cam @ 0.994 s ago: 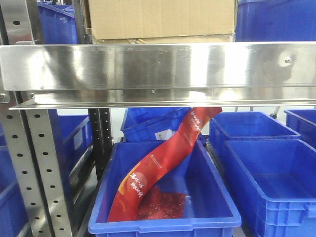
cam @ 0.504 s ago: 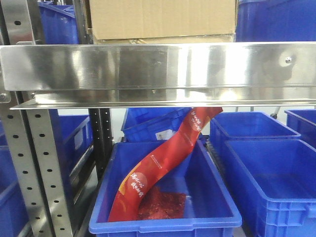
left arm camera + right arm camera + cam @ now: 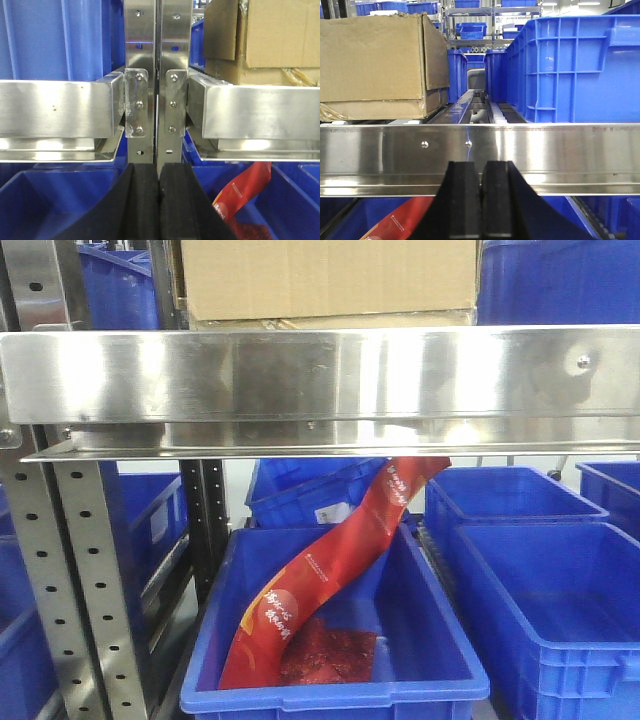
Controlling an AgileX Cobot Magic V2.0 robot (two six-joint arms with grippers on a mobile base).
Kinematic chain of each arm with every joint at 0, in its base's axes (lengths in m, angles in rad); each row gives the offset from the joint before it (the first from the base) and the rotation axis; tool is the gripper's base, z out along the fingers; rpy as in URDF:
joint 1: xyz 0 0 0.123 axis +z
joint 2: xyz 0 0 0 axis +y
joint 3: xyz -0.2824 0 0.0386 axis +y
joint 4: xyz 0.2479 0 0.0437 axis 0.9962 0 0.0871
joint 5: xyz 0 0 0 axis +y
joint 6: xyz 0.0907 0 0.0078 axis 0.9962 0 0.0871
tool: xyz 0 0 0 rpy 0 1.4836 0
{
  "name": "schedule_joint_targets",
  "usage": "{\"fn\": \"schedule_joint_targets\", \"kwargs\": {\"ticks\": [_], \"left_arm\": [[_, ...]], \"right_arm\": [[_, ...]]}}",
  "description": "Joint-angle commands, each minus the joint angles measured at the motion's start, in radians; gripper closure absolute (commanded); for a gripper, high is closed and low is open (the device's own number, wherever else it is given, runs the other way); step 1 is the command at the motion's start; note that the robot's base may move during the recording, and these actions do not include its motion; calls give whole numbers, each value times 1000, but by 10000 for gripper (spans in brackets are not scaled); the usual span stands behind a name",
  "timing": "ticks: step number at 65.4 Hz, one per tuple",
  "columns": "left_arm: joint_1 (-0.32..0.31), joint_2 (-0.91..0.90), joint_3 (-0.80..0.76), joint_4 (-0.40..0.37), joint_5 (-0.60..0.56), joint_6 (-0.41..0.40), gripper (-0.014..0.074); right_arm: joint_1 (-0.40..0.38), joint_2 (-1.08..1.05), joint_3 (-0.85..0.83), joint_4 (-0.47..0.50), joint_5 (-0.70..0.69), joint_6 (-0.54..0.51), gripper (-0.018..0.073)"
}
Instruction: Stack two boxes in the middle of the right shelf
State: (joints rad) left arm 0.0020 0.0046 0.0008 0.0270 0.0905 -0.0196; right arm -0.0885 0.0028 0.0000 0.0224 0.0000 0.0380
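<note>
Red banner [image 3: 330, 565] carries yellow characters (too blurred to read)

- right tool [image 3: 481, 200]: black pads pressed together, nothing between them, low centre of frame
- steel shelf rail [image 3: 545, 150] runs straight across just behind it
- cardboard box [image 3: 380, 65] on shelf at left, sitting on a second flatter box [image 3: 375, 109], lower one's edge crumpled
- large blue bin [image 3: 575, 65] on shelf at right, apart from the boxes
- roller track [image 3: 480, 107] visible in the gap between
- red packet [image 3: 400, 222] shows below the rail, lower left
</note>
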Motion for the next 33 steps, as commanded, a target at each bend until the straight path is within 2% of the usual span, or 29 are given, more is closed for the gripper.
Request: {"fn": "schedule_joint_targets", "kwargs": {"ticks": [1, 33], "left_arm": [[3, -5, -1, 1, -29, -30, 707], [3, -5, -1, 7, -29, -44, 707]], "right_arm": [[-4, -3, 0, 3, -16, -1, 722], [-4, -3, 0, 3, -16, -1, 722]]}}
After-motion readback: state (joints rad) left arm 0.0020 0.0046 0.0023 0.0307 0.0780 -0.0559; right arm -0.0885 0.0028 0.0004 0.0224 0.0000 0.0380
